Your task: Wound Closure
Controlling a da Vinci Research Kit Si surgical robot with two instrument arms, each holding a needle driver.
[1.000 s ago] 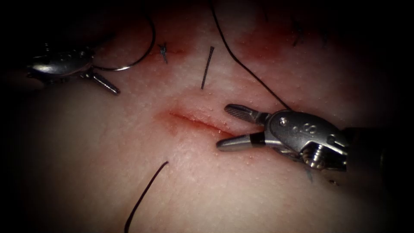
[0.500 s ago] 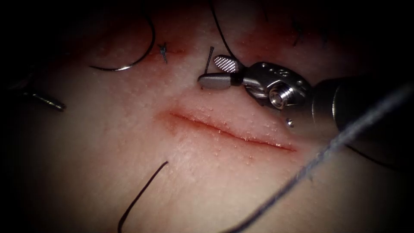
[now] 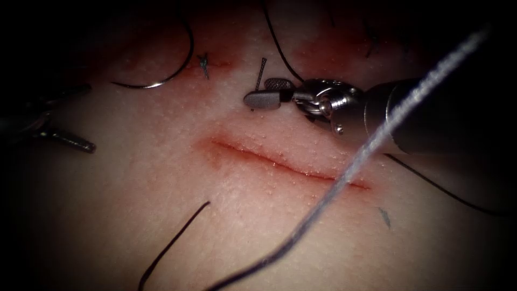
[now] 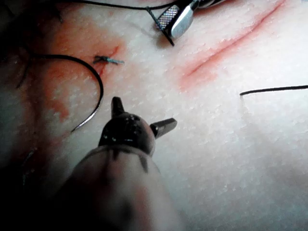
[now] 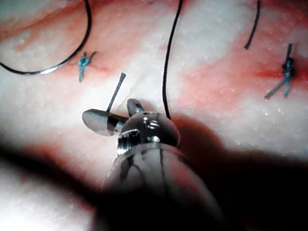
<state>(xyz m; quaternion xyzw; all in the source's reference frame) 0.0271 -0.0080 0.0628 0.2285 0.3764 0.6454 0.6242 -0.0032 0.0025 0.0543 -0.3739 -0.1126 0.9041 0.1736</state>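
Lying free on the pale pork tissue left of the red cut, the curved steel needle sat unheld; my right tool gaped beside a short dark thread end. Left wrist: my left tool spread, empty. Right wrist: right jaws apart, gripping nothing.
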